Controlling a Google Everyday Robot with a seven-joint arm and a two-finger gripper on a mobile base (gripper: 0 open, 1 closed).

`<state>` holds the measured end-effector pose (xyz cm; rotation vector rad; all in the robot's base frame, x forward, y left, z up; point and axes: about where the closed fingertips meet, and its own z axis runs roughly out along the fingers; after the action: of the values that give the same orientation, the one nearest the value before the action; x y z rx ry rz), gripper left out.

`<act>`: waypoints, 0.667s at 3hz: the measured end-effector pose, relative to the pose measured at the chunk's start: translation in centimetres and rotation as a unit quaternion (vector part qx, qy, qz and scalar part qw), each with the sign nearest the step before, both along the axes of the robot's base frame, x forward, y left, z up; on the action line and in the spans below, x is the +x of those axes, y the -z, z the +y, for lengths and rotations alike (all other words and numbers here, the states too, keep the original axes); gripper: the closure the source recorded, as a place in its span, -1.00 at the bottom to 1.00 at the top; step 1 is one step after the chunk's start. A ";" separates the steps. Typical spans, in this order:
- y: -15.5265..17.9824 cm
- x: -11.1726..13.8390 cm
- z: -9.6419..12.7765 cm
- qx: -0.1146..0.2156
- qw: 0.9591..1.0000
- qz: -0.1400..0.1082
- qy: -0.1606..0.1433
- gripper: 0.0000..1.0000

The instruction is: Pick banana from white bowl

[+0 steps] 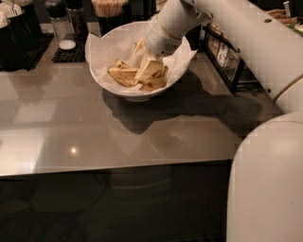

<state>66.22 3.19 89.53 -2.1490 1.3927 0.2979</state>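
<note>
One hand [150, 71] deep in white bowl [118, 92] over banana [120, 74]; can't tell if clamped; weak hold could drop banana or drag paper [102, 47].

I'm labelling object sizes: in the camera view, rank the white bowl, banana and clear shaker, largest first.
1. Round white paper-lined bowl.
2-3. Yellow banana and clear glass shaker look alike, since the shaker stands farther back and the white claw, inside the bowl, covers part of the banana.

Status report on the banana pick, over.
Gripper down inside white bowl, among the banana pieces. Pieces resting on paper liner, not lifted. Nothing in the way; glass shaker and cup of sticks stand behind the bowl.
</note>
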 end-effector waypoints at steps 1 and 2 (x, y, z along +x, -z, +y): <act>-3.6 -1.3 -0.1 -0.040 0.997 -0.055 0.024 1.00; -6.6 -3.4 -0.8 -0.068 0.991 -0.104 0.057 1.00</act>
<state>62.80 2.39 96.18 -2.1271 1.4431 -0.0645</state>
